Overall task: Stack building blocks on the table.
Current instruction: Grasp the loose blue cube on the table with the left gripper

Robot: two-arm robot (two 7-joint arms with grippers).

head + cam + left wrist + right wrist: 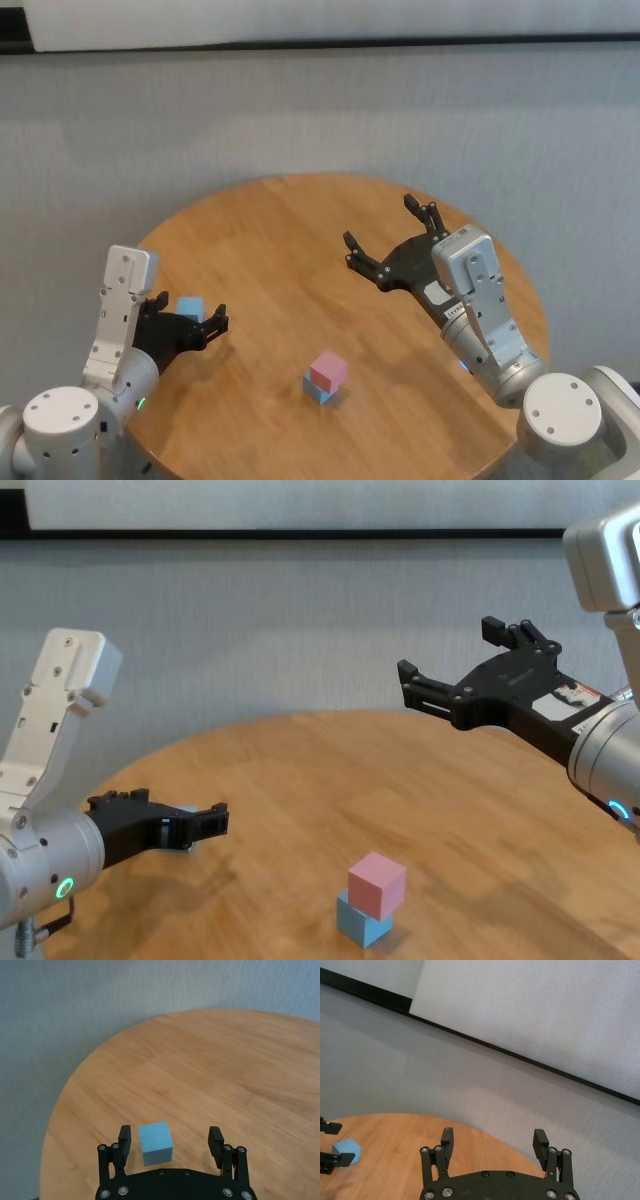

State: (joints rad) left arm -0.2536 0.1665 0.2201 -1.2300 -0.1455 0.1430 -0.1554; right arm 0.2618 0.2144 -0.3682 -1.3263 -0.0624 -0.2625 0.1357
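Observation:
A pink block (328, 369) sits on top of a light blue block (318, 390) near the front middle of the round wooden table (300, 230); the pair also shows in the chest view (376, 884). A second light blue block (155, 1142) rests on the table at the left, between the open fingers of my left gripper (170, 1142), closer to one finger and not clamped. It also shows in the head view (190, 306). My right gripper (390, 235) is open and empty, raised above the table's right side.
Beyond the table lies a grey wall (300, 110), with a white panel and dark edge strip along the top. The table's edge (60, 1105) runs close to the left block.

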